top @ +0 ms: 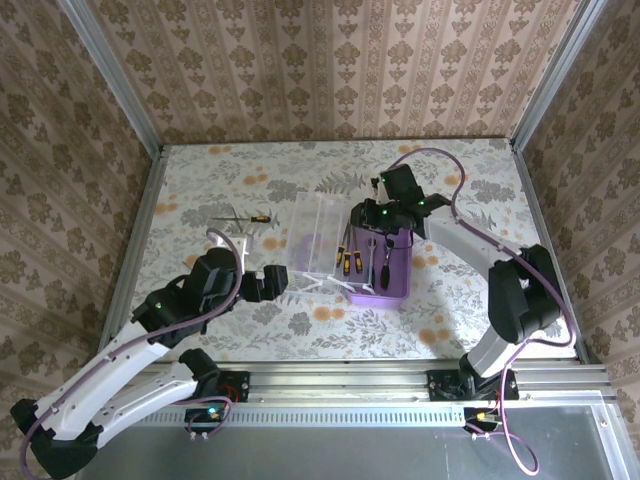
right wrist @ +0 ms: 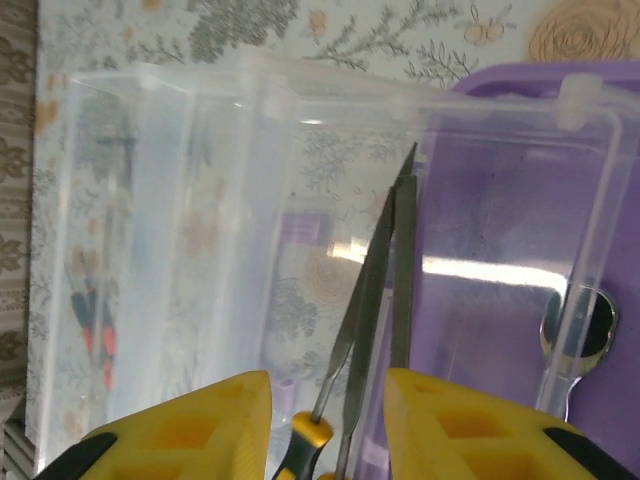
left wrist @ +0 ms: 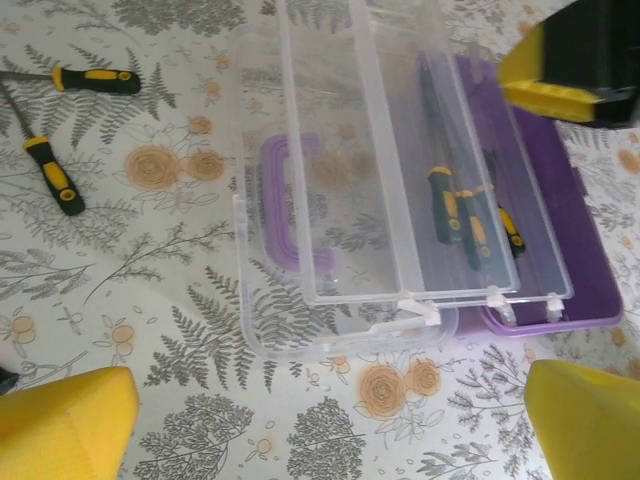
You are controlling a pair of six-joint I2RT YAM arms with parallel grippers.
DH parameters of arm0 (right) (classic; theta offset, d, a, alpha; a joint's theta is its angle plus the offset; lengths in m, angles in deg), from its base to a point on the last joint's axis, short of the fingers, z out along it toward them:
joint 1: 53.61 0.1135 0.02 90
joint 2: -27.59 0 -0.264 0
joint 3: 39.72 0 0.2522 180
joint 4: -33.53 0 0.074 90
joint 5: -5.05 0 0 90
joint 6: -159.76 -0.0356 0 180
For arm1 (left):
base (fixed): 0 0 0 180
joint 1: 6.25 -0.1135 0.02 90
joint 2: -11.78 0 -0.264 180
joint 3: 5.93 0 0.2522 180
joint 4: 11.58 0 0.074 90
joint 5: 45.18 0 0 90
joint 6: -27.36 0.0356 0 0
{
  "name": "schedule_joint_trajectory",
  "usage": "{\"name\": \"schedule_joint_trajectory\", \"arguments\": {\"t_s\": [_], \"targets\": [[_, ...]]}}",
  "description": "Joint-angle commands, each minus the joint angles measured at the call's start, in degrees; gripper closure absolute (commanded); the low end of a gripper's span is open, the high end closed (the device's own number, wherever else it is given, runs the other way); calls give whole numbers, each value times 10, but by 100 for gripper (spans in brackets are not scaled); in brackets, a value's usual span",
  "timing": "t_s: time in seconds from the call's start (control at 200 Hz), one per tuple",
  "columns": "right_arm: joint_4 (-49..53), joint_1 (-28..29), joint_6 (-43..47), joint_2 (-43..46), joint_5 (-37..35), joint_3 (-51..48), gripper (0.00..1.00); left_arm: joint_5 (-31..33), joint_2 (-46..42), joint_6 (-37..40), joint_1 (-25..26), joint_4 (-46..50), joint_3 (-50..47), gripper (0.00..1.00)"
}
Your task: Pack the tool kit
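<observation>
Right now the purple tool kit box [top: 398, 282] sits on the table [top: 200, 180] right of centre, with its clear lid [top: 315, 235] swung fully open to the left and lying flat, purple handle underneath. Through the left wrist camera I count about 3 packed screwdrivers [left wrist: 462, 215] lying lengthwise in the base, yellow-and-black handles toward the near end. The right gripper [right wrist: 328, 388] hangs directly over that base with its jaws parted; thin shafts and 1 handle show in the gap, but neither yellow pad appears to touch them, so I read it as let go and clamped on nothing. Out to the left, well apart from the lid, 2 loose screwdrivers [left wrist: 97, 80] and something with red-and-black handles lie on the floral cloth. My left gripper [left wrist: 328, 385] hovers near the front of the lid, spread wide and holding nothing. I judge the job a bit past halfway: those loose tools need to go in, then the lid has to fold over and latch.
</observation>
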Motion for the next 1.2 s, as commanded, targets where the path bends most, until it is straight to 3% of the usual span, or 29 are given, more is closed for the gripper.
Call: {"name": "schedule_joint_trajectory", "arguments": {"t_s": [0.0,0.07,0.17,0.34,0.52,0.825,1.195], "targets": [[16,0,-3,67,-27,-13,63,35,17,-27,-28,33,-7,0],[14,0,0,101,-39,-33,62,47,40,-42,-64,53,-6,0],[12,-1,1,153,-55,-69,61,17,87,-28,-133,43,-8,1],[17,-9,4,214,-74,-124,60,-73,205,5,-251,-41,-8,24],[10,-29,-13,239,-22,-163,59,-110,386,38,-305,-85,67,43],[-11,-35,-22,261,17,-202,58,-69,600,65,-327,-57,218,57],[-19,-43,-17,271,24,-221,58,-52,659,36,-325,-78,212,62]]}}
